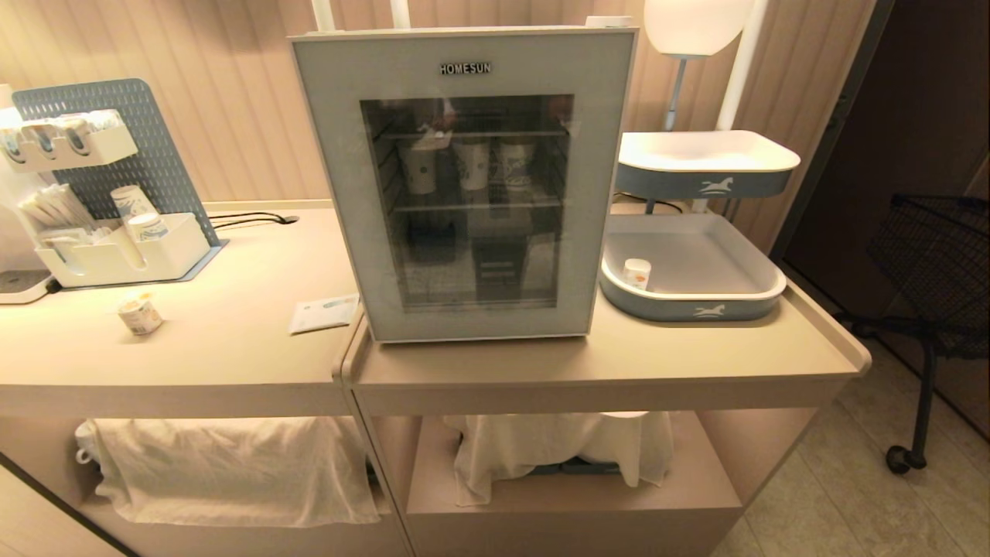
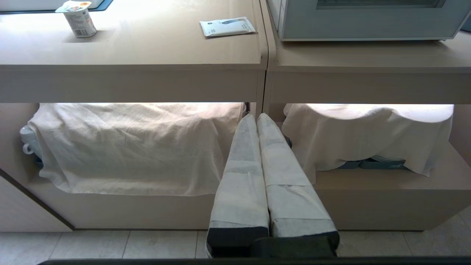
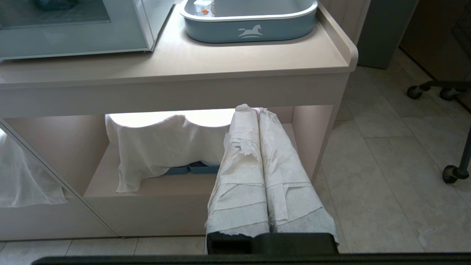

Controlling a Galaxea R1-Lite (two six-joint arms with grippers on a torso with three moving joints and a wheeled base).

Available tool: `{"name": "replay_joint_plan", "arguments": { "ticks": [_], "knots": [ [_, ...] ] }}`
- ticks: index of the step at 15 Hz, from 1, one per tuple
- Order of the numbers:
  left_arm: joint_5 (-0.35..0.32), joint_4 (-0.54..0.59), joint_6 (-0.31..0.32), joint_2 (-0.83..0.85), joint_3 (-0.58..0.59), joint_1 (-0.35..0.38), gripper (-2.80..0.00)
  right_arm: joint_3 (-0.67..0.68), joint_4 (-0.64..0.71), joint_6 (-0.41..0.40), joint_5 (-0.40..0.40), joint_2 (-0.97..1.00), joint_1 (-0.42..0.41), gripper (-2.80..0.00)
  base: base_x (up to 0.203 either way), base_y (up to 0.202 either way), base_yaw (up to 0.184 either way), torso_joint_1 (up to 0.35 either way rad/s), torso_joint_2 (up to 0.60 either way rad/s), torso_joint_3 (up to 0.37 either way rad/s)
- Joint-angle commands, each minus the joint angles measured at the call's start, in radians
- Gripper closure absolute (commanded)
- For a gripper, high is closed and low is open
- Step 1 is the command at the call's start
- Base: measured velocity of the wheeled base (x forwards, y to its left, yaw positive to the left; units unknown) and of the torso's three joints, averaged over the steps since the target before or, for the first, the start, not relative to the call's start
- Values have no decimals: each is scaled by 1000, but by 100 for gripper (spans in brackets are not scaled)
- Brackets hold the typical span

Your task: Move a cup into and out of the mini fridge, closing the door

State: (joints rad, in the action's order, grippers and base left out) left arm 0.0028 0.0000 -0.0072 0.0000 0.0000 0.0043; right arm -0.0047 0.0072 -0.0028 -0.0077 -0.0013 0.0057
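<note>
The cup (image 1: 140, 315), squat and white with a foil lid and fruit print, stands alone on the left counter, also in the left wrist view (image 2: 78, 20). The mini fridge (image 1: 611, 193) sits at the counter's middle with its glass door (image 1: 340, 193) closed; paper cups show on its upper shelf. Both arms hang low in front of the counter, outside the head view. My left gripper (image 2: 256, 117) is shut and empty, facing the lower shelf. My right gripper (image 3: 254, 110) is likewise shut with nothing in it.
A blue-grey tray (image 1: 696, 309) right of the fridge holds a small printed white cup (image 1: 636, 273). An organiser with paper cups (image 1: 116, 255) stands at the back left. A flat packet (image 1: 323, 313) lies by the fridge. White cloths (image 1: 232, 464) cover the lower shelves.
</note>
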Motion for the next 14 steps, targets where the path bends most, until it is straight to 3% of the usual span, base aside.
{"name": "replay_joint_plan", "arguments": {
  "ticks": [1,14],
  "knots": [
    [0,0,0,0,2,0,0,0,0,0,0,1,0,0,0,0,0,0,0,0],
    [0,0,0,0,2,0,0,0,0,0,0,1,0,0,0,0,0,0,0,0]
  ]
}}
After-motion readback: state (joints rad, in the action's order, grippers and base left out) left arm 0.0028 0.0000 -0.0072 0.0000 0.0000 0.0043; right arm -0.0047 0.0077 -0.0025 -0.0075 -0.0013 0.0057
